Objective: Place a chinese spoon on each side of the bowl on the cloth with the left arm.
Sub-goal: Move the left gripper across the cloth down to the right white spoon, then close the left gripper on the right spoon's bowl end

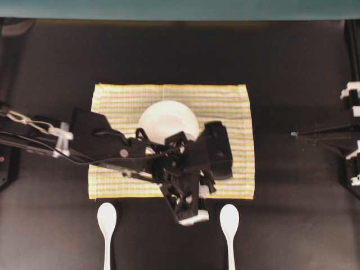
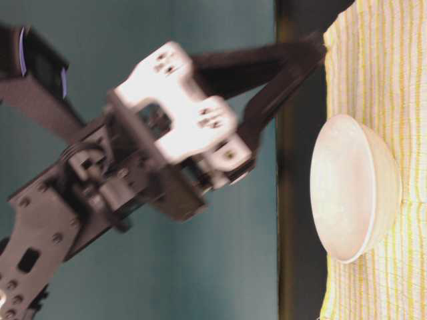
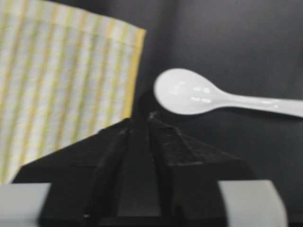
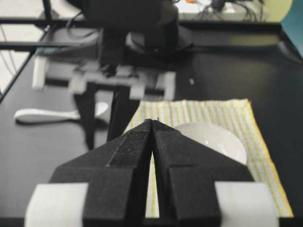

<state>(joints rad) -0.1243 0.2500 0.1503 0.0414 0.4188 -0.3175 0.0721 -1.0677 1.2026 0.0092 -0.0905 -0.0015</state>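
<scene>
A round white bowl (image 1: 166, 118) sits in the middle of the striped yellow cloth (image 1: 225, 101). Two white chinese spoons lie on the black table just in front of the cloth, one at the left (image 1: 107, 216) and one at the right (image 1: 229, 218). My left gripper (image 1: 194, 212) hangs past the cloth's front edge, a little left of the right spoon. In the left wrist view its fingers (image 3: 141, 117) stand slightly apart with nothing between them, the spoon's bowl (image 3: 189, 92) just beyond. My right gripper (image 4: 154, 121) is shut and empty at the far right (image 1: 293, 134).
The left arm (image 1: 101, 140) stretches across the cloth's front half and covers part of the bowl's near rim. Bare black table surrounds the cloth (image 4: 213, 111). The spoon handles run off the bottom edge of the overhead view.
</scene>
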